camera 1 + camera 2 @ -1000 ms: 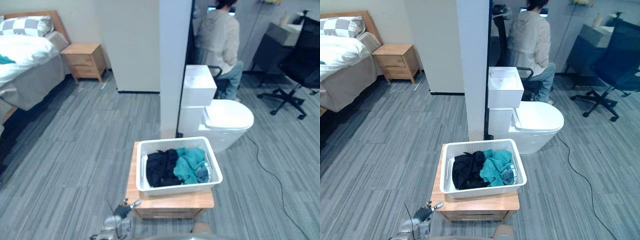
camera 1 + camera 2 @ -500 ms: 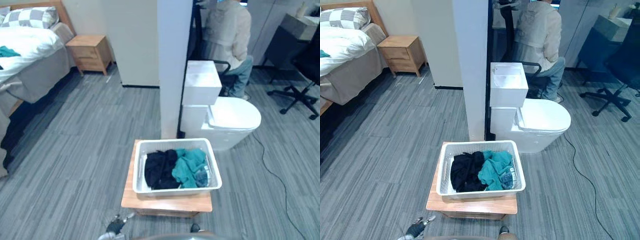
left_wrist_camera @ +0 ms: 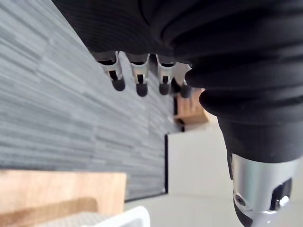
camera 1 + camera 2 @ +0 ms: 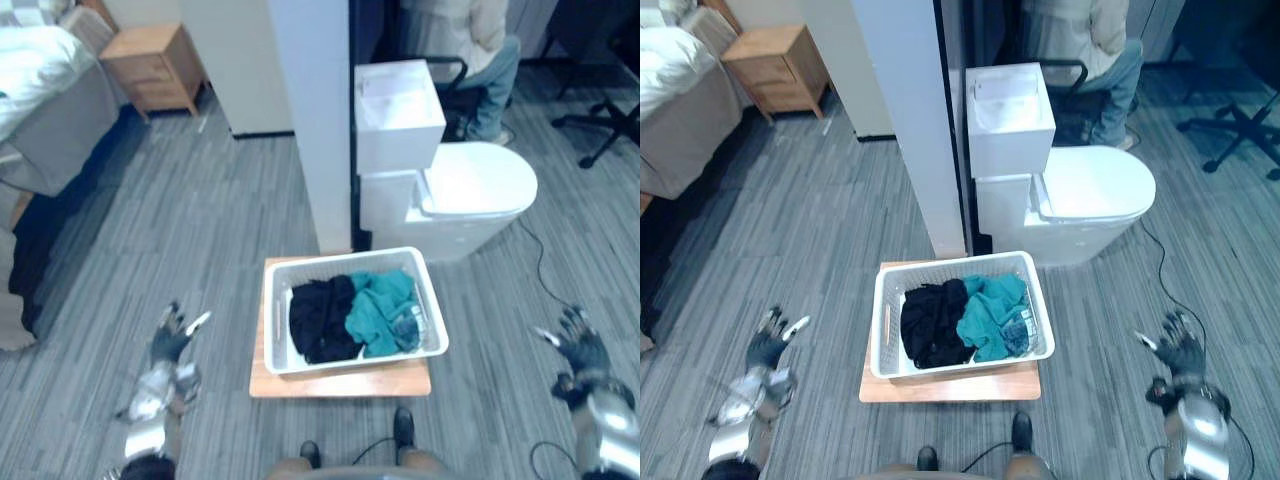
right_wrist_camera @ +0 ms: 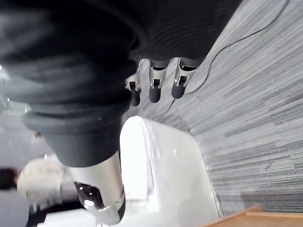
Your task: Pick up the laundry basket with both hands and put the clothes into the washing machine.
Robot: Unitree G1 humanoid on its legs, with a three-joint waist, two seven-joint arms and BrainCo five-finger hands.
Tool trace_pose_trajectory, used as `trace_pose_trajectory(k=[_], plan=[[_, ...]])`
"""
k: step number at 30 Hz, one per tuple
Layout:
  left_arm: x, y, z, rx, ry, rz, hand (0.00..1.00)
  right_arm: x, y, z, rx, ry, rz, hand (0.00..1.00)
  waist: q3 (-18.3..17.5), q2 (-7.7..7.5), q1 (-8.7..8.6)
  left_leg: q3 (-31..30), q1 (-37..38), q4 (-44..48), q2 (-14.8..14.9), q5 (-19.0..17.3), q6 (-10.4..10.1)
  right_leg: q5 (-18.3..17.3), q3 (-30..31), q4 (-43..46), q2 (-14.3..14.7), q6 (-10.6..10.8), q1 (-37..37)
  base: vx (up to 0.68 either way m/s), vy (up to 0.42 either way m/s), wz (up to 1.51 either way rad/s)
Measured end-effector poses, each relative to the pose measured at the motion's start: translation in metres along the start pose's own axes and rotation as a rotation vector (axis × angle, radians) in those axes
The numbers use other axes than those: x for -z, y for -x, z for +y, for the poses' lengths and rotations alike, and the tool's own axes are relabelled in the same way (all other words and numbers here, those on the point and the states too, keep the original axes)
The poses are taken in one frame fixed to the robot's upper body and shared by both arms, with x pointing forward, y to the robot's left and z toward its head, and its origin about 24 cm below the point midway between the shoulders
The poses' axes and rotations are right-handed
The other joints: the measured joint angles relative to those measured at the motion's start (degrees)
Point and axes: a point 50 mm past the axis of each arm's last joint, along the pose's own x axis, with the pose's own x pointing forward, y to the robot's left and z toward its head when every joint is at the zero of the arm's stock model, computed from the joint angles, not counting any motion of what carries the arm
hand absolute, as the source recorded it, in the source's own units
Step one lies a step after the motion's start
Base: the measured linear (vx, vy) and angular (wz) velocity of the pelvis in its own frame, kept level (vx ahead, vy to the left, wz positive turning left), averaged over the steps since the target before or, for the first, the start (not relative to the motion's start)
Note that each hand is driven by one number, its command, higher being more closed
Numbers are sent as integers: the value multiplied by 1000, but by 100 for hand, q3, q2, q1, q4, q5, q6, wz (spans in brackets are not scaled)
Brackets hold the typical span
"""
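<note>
A white laundry basket [image 4: 275, 312] sits on a low wooden table [image 4: 340, 383] in front of me. It holds a black garment [image 4: 320, 318] and a teal garment [image 4: 378, 312]. My left hand [image 4: 170, 341] hovers well left of the basket, fingers spread and straight, holding nothing. My right hand [image 4: 580, 345] hovers far right of the basket, also spread and empty. Both hands are apart from the basket. The left wrist view shows straight fingers [image 3: 139, 78] over the floor; the right wrist view shows straight fingers [image 5: 155, 85] near the toilet [image 5: 161, 161].
A white toilet [image 4: 470, 195] with its cistern [image 4: 398, 112] stands just beyond the basket, beside a white pillar [image 4: 310, 110]. A bed [image 4: 45, 110] and wooden nightstand [image 4: 150, 65] lie at the far left. A person [image 4: 465, 40] sits behind the toilet; an office chair [image 4: 610, 130] stands far right.
The camera has tipped down and moved closer over the basket. Both hands have risen into view on either side of the basket, fingers spread.
</note>
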Motion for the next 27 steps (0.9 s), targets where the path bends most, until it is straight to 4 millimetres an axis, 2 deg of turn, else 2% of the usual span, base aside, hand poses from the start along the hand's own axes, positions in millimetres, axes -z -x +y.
trace_pose_trajectory(k=[1, 3, 6, 7, 9, 12, 14, 16, 20, 24, 27], plan=[[-6, -5, -6, 18, 3, -17, 0, -9, -8, 6, -24, 14, -20, 0, 74, -5, -2, 17, -21, 5, -7, 1, 1, 14, 6, 1, -1, 4, -24, -73, -11, -10], [-24, -23, -34, 81, 10, -55, 0, -38, -34, 28, -105, 61, -75, 0, 374, -34, 6, 113, -95, 65, -29, 4, 6, 74, 120, 71, -13, -16, -169, -94, 2, -22], [-34, -41, -62, 149, 4, -39, 0, -70, -54, 63, -217, 128, -131, 0, 790, -31, -15, 118, -247, 229, -75, 6, 9, 84, 150, 201, -61, -17, -309, -83, 3, -6], [-35, -43, -66, 156, 0, -31, 0, -73, -56, 69, -235, 141, -135, 0, 852, -34, -14, 118, -264, 250, -80, 6, 9, 84, 151, 212, -83, -17, -319, -83, 17, -3], [-34, -53, -74, 156, -21, 15, 0, -89, -66, 94, -303, 191, -156, 0, 1093, -34, -12, 120, -384, 370, -98, 6, 9, 84, 170, 393, -113, -17, -491, -94, 7, -4], [-36, -63, -81, 145, -41, 70, 0, -107, -76, 116, -352, 238, -166, 0, 1411, -44, 5, 125, -468, 459, -121, 5, 9, 86, 208, 558, -117, -19, -620, -118, -17, -2], [-39, -69, -86, 141, -61, 97, 0, -121, -83, 145, -401, 276, -175, 0, 1611, -87, 45, 124, -662, 540, -127, 27, 44, 161, 232, 592, -118, -65, -798, -148, -26, -1], [-42, -71, -89, 144, -62, 102, 0, -125, -85, 155, -417, 278, -177, 0, 1686, -98, 48, 124, -727, 617, -124, 26, 44, 184, 246, 592, -117, -73, -825, -91, -31, -1], [-61, -80, -102, 161, -54, 75, 0, -133, -89, 176, -439, 267, -161, 0, 1855, -139, 139, 139, -960, 816, -101, 21, 45, 266, 288, 589, -102, -105, -981, -104, -35, -4], [-76, -86, -110, 165, -53, 64, 0, -130, -92, 189, -436, 263, -110, 0, 1919, -194, 135, 151, -1222, 973, -75, 22, 45, 369, 299, 555, -94, -127, -1154, -82, -22, -2], [-85, -89, -112, 151, -50, 47, 0, -127, -94, 189, -423, 263, -76, 0, 1926, -206, 149, 149, -1376, 1058, -50, 21, 43, 403, 289, 549, -82, -134, -1255, -35, -10, 3]])
